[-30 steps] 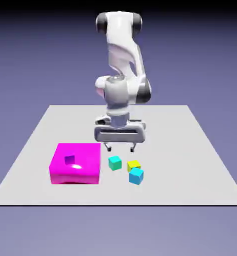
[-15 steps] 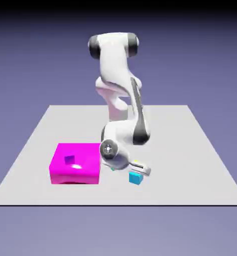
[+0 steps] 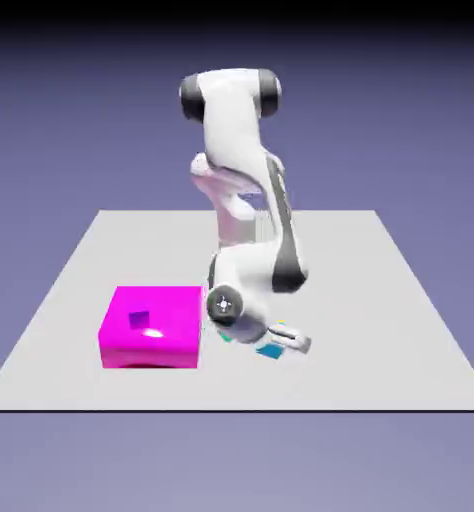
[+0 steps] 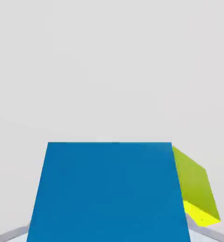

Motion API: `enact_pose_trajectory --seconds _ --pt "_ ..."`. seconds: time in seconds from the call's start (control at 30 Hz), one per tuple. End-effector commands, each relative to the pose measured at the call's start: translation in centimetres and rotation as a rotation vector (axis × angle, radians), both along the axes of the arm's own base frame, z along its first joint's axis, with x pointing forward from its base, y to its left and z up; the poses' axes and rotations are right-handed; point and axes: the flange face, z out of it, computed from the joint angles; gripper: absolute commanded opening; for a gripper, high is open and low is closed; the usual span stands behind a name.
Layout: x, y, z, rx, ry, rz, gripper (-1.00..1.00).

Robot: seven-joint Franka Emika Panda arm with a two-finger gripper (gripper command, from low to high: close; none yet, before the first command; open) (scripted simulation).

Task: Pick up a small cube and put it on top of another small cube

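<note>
The arm is folded low over the tabletop (image 3: 401,300), with the hand (image 3: 281,343) brought down at the lower centre of the exterior view, just right of the magenta block (image 3: 149,328).

Handling: the blue cube (image 4: 109,191) is judged to be light, rigid and smooth-faced, with no fragility expected. A hold across two opposite flat sides, near mid-height, is judged to be the sound one; a corner hold would be likely to twist it out.

Position: in the hand view the blue cube fills the lower centre of the frame and runs off the bottom edge, so it is placed directly ahead of the hand and very close. In the exterior view only a sliver of the blue cube (image 3: 271,352) is seen, under the hand. A yellow cube (image 4: 195,191) is seen at the lower right of the hand view, just beside the blue one; whether the two touch cannot be told. A trace of a teal cube (image 3: 224,336) shows at the hand's left edge in the exterior view.

Hand state: the fingertips are hidden by the blue cube in the hand view and are not resolved in the exterior view. Whether the hand is spread or closed on the cube cannot be told.
</note>
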Motion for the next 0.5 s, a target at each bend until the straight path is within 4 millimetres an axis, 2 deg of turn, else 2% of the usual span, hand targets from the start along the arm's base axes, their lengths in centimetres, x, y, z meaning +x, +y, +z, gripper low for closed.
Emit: enact_pose_trajectory --seconds 0.0,0.27,0.47 --pt "-0.6 1.0 -0.5 -0.004 0.017 0.075 -1.00" --pt "-5.1 8.3 -3.6 -0.012 0.137 0.643 -1.00" --pt "-8.2 12.5 -5.3 -0.016 0.219 1.041 -1.00"
